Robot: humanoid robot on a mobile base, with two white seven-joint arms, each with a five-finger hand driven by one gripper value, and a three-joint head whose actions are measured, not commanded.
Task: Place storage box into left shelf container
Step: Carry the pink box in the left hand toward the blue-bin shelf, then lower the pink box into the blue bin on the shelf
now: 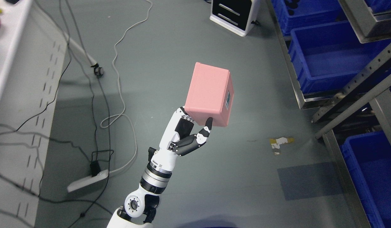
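Observation:
A pink storage box [209, 93] is held up over the grey floor in the middle of the head view. My left hand [195, 117] grips its lower end: the thumb [208, 125] presses on the near face and the other fingers are behind the box's left edge. The arm comes in from the bottom edge, left of the middle. A metal shelf [350, 95] stands at the right with blue containers in it: one at upper right [335, 60], one above it [309, 12], one at lower right [373, 171]. The right hand does not show.
A white perforated table [21, 79] runs along the left. Cables [119, 79] and a power strip [87, 181] lie on the floor beside it. A white and black device [233, 14] stands at the top. A tape scrap [281, 142] lies near the shelf.

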